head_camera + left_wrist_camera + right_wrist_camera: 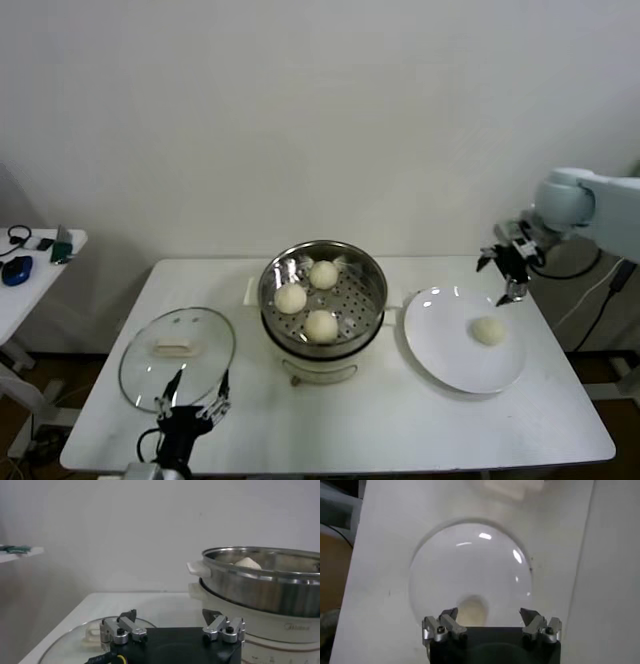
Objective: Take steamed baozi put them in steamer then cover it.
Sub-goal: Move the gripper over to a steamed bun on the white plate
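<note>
Standing at the middle of the white table (380,420), the steamer (372,275) serves as the landmark: a shiny steel pot on a cream-white base, with three steamed baozi (321,325) resting on its perforated tray. To the robot's right of the steamer lies a white plate (440,350) carrying the fourth baozi (488,331), well apart from the pot. The right gripper (505,268) hangs above the far edge of that plate, its fingers spread apart and holding nothing; the right wrist view shows the bun (471,611) straight below it. To the robot's left of the steamer, the cover (205,335) lies flat on the table, glass with a cream handle. The left gripper (192,404) hovers above the cover's near rim, fingers apart and empty. On the steamer's base, faint grey lettering (293,627) shows in the left wrist view but cannot be read with certainty.
</note>
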`<control>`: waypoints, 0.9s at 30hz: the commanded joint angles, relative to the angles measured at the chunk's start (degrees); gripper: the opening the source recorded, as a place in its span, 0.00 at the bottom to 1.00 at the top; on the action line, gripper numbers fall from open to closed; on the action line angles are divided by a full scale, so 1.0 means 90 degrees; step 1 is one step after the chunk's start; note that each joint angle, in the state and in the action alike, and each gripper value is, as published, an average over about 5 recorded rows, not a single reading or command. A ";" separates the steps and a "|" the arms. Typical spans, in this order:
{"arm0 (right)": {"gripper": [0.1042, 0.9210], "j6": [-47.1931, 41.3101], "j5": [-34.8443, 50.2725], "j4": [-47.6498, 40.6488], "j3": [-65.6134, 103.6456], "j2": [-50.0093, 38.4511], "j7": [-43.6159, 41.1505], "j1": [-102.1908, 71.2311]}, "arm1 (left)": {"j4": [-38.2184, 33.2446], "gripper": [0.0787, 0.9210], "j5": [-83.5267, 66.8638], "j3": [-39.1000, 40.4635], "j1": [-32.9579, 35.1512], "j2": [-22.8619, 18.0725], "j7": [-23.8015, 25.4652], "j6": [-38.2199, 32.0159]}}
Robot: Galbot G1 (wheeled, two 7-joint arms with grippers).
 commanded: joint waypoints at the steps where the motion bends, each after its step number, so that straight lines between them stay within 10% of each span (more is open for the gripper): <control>1: 0.88 -0.0156 -0.1076 -0.1338 0.2006 -0.0495 -0.0039 -0.2531 | 0.0035 0.88 0.0081 -0.0005 0.0050 -0.0075 0.0003 -0.0007; 27: 0.83 0.0239 -0.1571 -0.2866 0.3188 0.0958 0.0065 -0.3808 | 0.0124 0.88 0.0170 -0.0020 0.0161 -0.0135 -0.0031 -0.0092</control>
